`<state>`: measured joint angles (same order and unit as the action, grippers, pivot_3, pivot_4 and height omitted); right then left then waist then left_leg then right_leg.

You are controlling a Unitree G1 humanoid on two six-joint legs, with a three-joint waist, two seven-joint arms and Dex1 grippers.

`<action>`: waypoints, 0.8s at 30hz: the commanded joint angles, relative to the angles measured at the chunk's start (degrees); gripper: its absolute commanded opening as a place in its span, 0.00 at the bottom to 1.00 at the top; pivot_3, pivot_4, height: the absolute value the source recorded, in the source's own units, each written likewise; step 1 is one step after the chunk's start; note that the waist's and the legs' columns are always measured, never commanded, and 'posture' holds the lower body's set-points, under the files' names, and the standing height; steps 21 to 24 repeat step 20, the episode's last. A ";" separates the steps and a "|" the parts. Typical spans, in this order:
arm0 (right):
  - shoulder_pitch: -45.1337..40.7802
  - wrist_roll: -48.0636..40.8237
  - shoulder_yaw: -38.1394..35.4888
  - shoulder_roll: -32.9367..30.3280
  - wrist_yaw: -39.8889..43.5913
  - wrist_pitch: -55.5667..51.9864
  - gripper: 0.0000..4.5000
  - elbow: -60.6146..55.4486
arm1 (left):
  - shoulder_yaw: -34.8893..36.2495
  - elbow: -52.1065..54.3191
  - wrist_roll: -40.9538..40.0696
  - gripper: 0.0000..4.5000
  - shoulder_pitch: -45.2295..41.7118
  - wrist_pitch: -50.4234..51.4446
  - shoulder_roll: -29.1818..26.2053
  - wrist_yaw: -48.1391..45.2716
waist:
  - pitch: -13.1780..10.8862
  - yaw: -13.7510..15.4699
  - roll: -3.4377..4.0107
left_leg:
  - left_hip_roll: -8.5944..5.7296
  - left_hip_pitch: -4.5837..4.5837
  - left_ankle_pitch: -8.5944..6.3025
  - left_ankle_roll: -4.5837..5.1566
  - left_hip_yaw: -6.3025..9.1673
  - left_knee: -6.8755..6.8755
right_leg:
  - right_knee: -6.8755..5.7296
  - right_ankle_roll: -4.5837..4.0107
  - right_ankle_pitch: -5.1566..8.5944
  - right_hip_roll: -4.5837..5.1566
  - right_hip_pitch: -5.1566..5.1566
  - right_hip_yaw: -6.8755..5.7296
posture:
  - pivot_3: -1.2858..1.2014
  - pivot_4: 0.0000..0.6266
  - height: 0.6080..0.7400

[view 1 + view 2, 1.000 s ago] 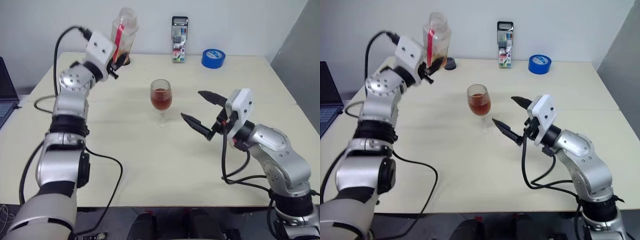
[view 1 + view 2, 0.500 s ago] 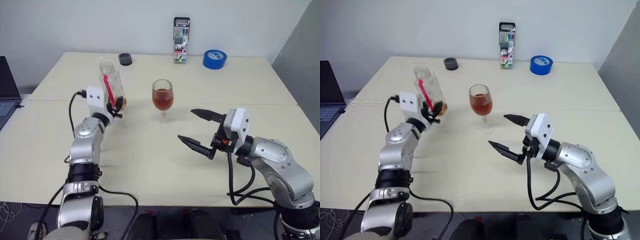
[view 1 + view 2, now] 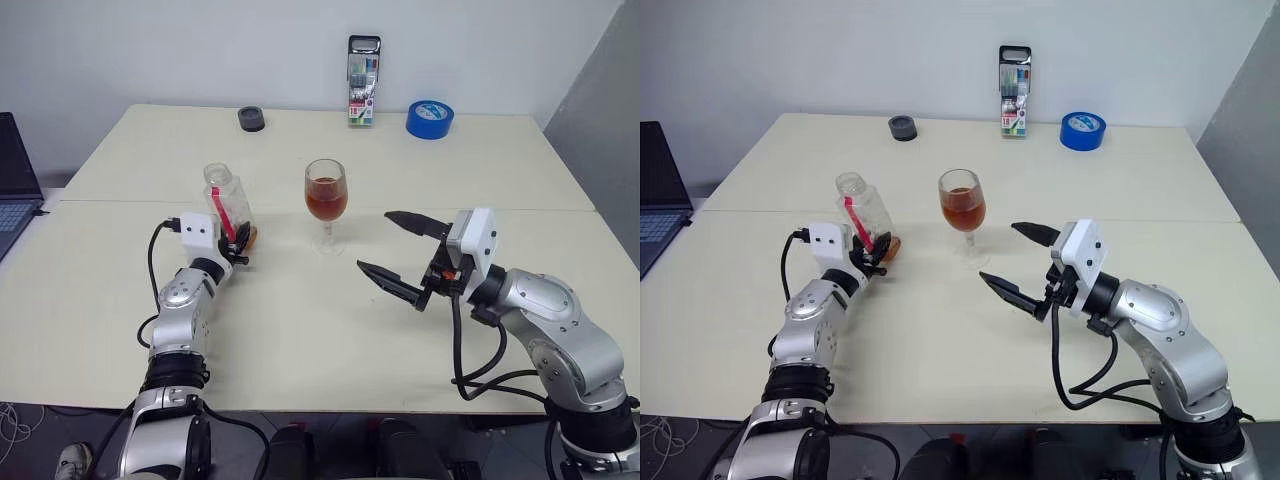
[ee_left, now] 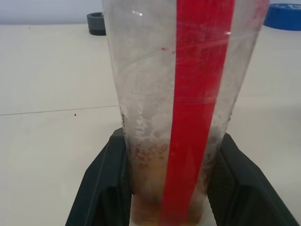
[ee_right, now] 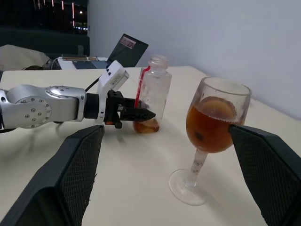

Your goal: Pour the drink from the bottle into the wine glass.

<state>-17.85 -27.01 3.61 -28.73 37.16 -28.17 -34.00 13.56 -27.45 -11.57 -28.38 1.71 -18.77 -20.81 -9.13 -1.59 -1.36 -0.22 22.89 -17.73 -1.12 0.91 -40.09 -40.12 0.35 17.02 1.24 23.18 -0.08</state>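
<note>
- Now, in the left eye view, the bottle (image 3: 229,207) stands nearly upright, its long axis leaning slightly, at the left-middle of the table (image 3: 300,330), well in from the near edge. The left gripper (image 3: 240,243) is clamped on its lower part from the near side. The wine glass (image 3: 325,204) stands upright to the right of the bottle, near but apart, holding most of the drink (image 3: 325,203). The right gripper (image 3: 400,255) hangs to the right of the glass, slightly nearer the front edge, fingers spread wide and holding nothing.
- In the right eye view, the same layout holds: the bottle is uncapped, with only a tea-coloured remnant at its base. A dark round cap-like thing (image 3: 902,127), a pack of markers (image 3: 1014,91) and a roll of blue tape (image 3: 1082,130) sit along the far edge, well clear.
- In the left wrist view, the two black fingers (image 4: 101,183) press both sides of the bottle's base, the red label strip facing the camera; whether the base touches the table I cannot tell.
- In the right wrist view, the open fingers (image 5: 75,174) frame the glass, which stands beyond them untouched; past it, the left gripper holds the bottle.
- My judgement: pouring is done, and the coming move turns on releasing the bottle straight back, away from the glass.
</note>
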 commanded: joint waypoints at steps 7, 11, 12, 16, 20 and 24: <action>-0.54 0.44 0.01 0.19 -1.33 -0.01 1.00 -0.82 | 0.53 -1.40 -2.08 0.74 -1.37 -0.20 -0.58 -2.11 | 0.01 -0.02 0.00 | 0.00 0.00 0.00 0.00 -0.01 0.00 | 0.00 0.00 0.00 0.00 0.00 0.01 | 0.52 0.24 1.00; 2.09 0.88 -0.31 0.28 -2.35 -0.02 1.00 -1.88 | -0.87 1.19 -0.87 1.00 0.46 0.35 -1.55 -3.29 | 0.02 -0.01 -0.02 | 0.00 0.01 0.00 0.00 0.01 0.02 | 0.02 0.00 0.00 0.00 -0.01 -0.01 | 0.52 0.24 1.00; 2.97 1.08 -0.43 0.20 -2.59 0.01 1.00 -2.14 | -0.94 1.99 -0.88 1.00 1.00 0.60 -1.65 -3.27 | 0.02 -0.03 -0.02 | 0.00 0.01 0.00 0.00 0.00 0.02 | 0.03 0.00 0.00 0.00 0.00 0.01 | 0.52 0.24 1.00; 10.91 2.47 -2.80 0.39 -7.62 -1.69 1.00 -4.44 | -1.44 11.09 -0.51 1.00 6.37 5.06 -2.76 -2.01 | 0.04 -0.01 -0.02 | 0.02 0.00 0.00 0.00 0.01 0.07 | 0.05 0.00 0.00 0.00 0.00 0.02 | 0.52 0.24 1.00; 16.82 6.61 -4.70 2.45 -16.38 -4.24 1.00 -6.19 | -1.79 23.10 0.32 1.00 13.07 11.84 -3.63 0.89 | 0.04 0.01 -0.02 | 0.02 -0.02 0.00 0.00 -0.02 0.07 | 0.02 0.00 0.00 0.00 -0.01 0.09 | 0.52 0.24 1.00; 16.82 6.61 -4.70 2.45 -16.38 -4.24 1.00 -6.19 | -1.79 23.10 0.32 1.00 13.07 11.84 -3.63 0.89 | 0.04 0.01 -0.02 | 0.02 -0.02 0.00 0.00 -0.02 0.07 | 0.02 0.00 0.00 0.00 -0.01 0.09 | 0.52 0.24 1.00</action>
